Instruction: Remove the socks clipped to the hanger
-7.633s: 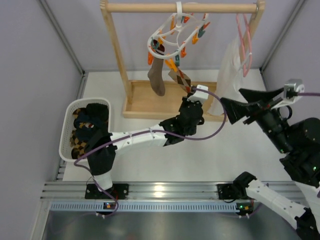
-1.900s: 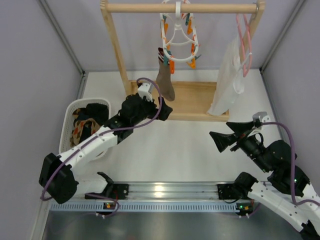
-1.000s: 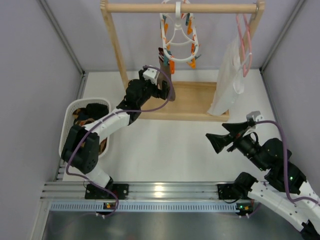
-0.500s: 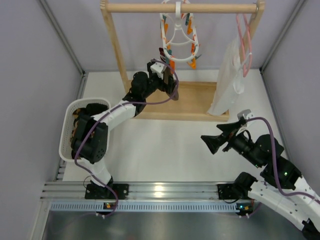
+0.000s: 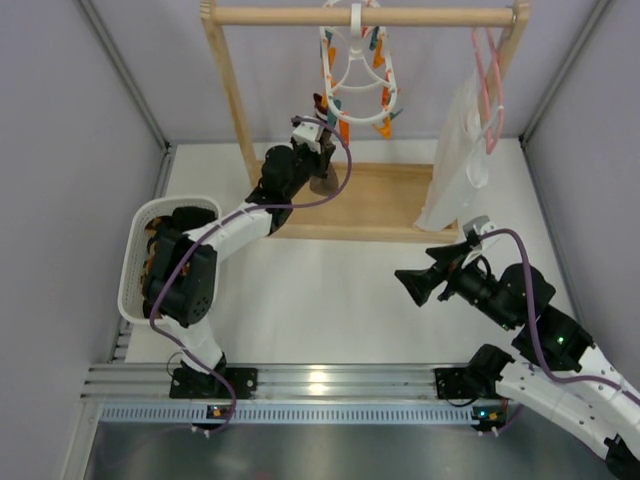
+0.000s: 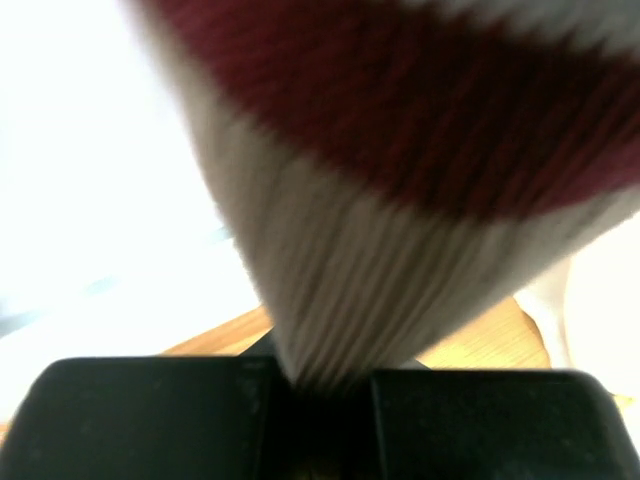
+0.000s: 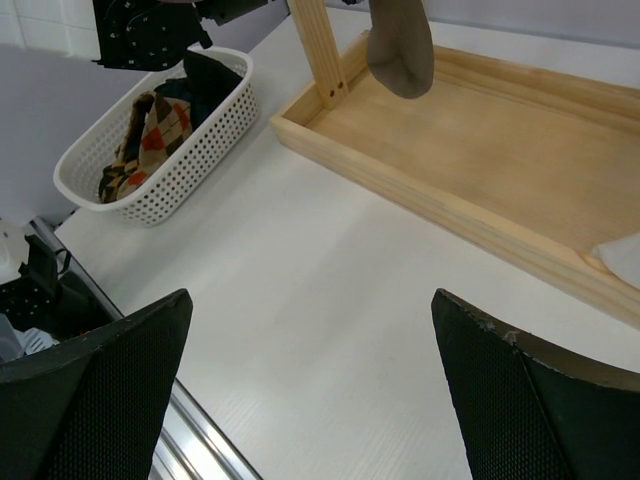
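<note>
A white oval hanger [image 5: 356,72] with orange and teal pegs hangs from the wooden rail. One brownish sock [image 5: 323,183] dangles from it. My left gripper [image 5: 324,166] has reached across to that sock and is shut on it. In the left wrist view, the sock's beige ribbed fabric with a dark red band [image 6: 400,250] is pinched between the black fingers [image 6: 150,420] of the left gripper [image 6: 320,385]. The sock's toe [image 7: 400,50] hangs over the wooden tray. My right gripper [image 5: 412,285] [image 7: 312,295] stands open over the bare table, holding nothing.
A white basket [image 5: 138,228] [image 7: 190,160] at the left holds argyle and dark socks [image 7: 150,130]. The wooden rack [image 5: 230,95] has a tray base [image 5: 400,205] [image 7: 520,150]. A white garment [image 5: 455,160] hangs on a pink hanger [image 5: 488,60] at the right.
My left gripper moved across to the hanging sock and closed on it. The right arm drifted a little to the left, still open.
</note>
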